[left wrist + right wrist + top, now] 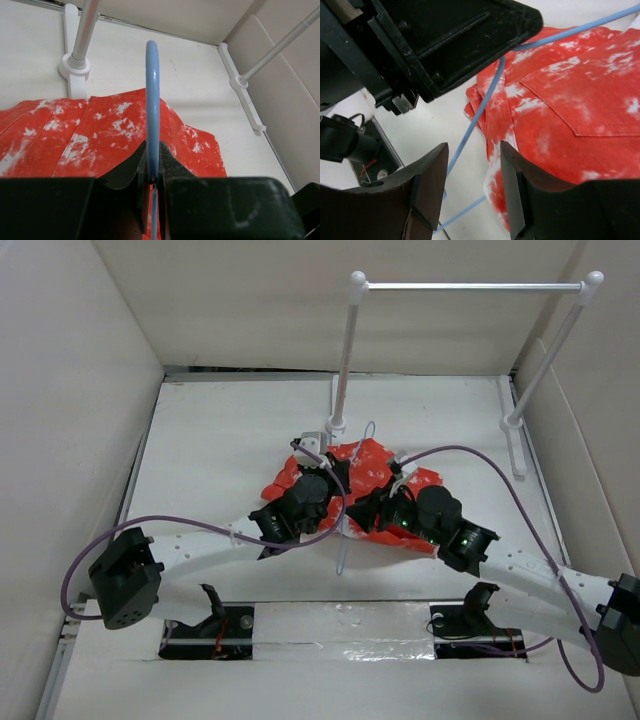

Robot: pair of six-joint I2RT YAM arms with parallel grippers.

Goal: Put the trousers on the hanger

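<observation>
The red-orange trousers (372, 462) with white blotches lie crumpled on the table mid-centre. They also show in the left wrist view (95, 135) and the right wrist view (570, 95). The pale blue wire hanger (343, 542) stands over them. My left gripper (334, 473) is shut on the hanger near its hook (152, 90), which rises straight out of the jaws (153, 148). My right gripper (368, 512) is open and empty (472, 162), well above the table at the trousers' edge. A hanger wire (476, 116) runs between its fingers without touching them.
A white two-pole rail stand with a metal crossbar (470, 285) stands at the back, its feet on the table (74, 66). White walls close in the table on the left, back and right. The left gripper's black body (445, 40) hangs just above the right gripper.
</observation>
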